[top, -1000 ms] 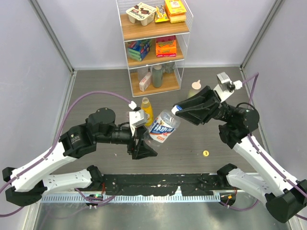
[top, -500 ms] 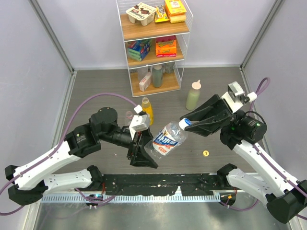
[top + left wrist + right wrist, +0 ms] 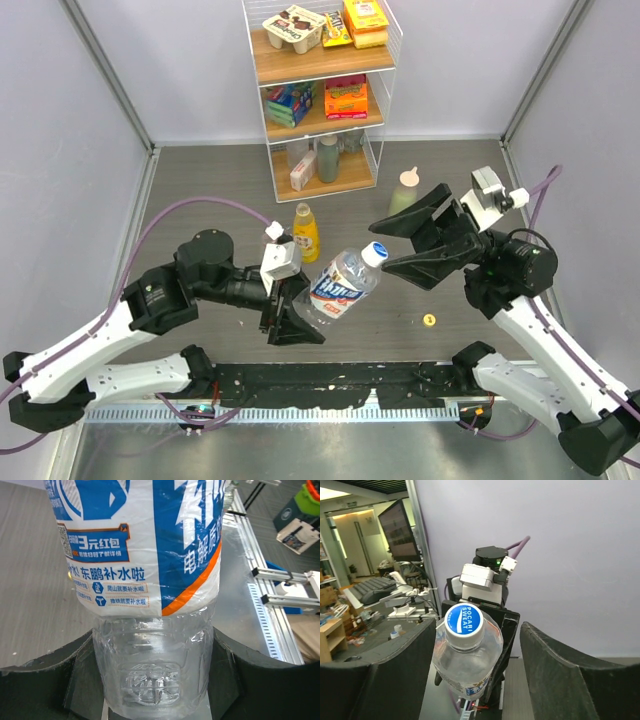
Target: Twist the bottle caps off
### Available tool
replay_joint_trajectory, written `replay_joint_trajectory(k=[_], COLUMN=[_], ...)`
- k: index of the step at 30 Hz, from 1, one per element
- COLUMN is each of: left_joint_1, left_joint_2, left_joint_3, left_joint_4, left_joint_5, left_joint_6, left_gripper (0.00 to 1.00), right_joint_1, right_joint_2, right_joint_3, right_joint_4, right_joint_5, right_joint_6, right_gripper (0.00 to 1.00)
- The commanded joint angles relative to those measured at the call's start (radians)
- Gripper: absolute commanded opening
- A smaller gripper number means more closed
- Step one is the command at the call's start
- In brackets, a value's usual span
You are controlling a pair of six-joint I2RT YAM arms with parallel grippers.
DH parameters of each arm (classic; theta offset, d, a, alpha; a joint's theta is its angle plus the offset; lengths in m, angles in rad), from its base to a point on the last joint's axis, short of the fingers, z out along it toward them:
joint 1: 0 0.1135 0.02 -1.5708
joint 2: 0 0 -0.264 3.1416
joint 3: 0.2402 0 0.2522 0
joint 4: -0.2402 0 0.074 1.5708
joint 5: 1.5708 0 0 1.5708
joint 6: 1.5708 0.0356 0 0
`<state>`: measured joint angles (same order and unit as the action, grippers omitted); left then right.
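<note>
Left gripper [image 3: 157, 682] is clenched on the base of the blue-white label bottle [image 3: 340, 285]. It holds the bottle off the table, tilted so the cap [image 3: 464, 620] faces my right gripper [image 3: 379, 247] for the twist. The right jaws are spread wide either side of the cap, apparently not touching. The cap looks on, so I close and turn next.

White-black arms [image 3: 90, 345], seemingly purple cables [image 3: 190, 203].
</note>
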<state>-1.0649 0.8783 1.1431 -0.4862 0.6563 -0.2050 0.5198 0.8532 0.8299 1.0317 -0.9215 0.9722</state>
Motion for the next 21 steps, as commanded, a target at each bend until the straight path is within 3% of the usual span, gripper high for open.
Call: replay_joint_trajectory(k=[1, 7, 21], left_joint_1=[-0.004, -0.004, -0.003], left_joint_2=[-0.045, -0.067, 0.023], left_joint_3=[0.001, -0.008, 0.086], left_joint_4=[-0.057, -0.129, -0.244], left_joint_5=[-0.125, -0.306, -0.757], left_joint_6=[0.059, 0.091, 0.144], left_gripper=[0.00, 0.00, 0.00], right_joint_1=[0.000, 0.000, 0.002], right_joint_2=[-0.072, -0.117, 0.023], right_joint_3=[0.017, 0.024, 0.153], right_joint_4=[-0.227, -0.383, -0.768], right_joint_5=[0.099, 0.220, 0.481], right_joint_6=[-0.172, -0.260, -0.280], right_gripper=[0.77, 0.90, 0.99])
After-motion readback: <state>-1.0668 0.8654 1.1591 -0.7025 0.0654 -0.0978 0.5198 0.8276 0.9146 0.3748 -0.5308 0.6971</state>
